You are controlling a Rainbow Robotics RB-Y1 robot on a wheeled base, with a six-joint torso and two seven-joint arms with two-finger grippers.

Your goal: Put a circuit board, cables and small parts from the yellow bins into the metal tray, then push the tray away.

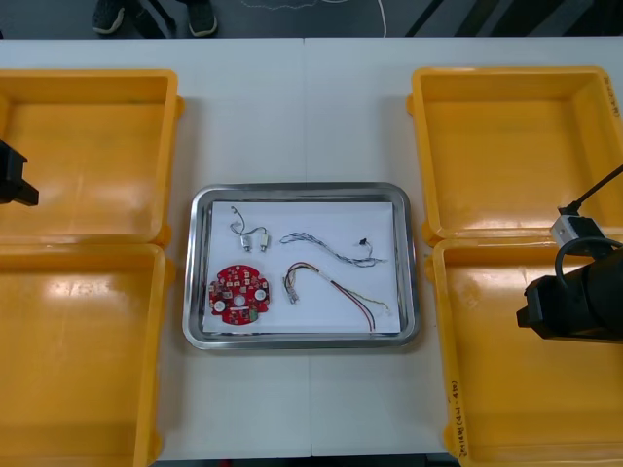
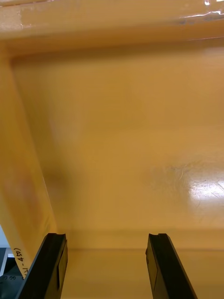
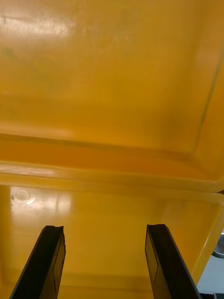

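Metal tray [image 1: 302, 190], white inside, sits at the middle of the desk between the yellow bins. In it, the round red circuit board [image 1: 239, 292] lies at the near left corner. The small metal parts [image 1: 254, 234] lie beyond it, toward the far left corner. The twisted blue and white cable [image 1: 331, 248] stretches across the tray's middle, and the red and yellow cable [image 1: 336, 290] runs just nearer, toward the near right corner.

The left hand [image 1: 15, 182] is at the desk's left edge, over the far left bin [image 1: 97, 83] just beside where it meets the near left bin [image 1: 88, 389]. Its fingers [image 3: 51, 261] stand apart with nothing between them. The right hand [image 1: 531, 313] is over the near right bin [image 1: 487, 409], near the desk's right edge. Its fingers [image 2: 53, 266] are also spread wide and hold nothing. The far right bin [image 1: 506, 146] lies beyond it.
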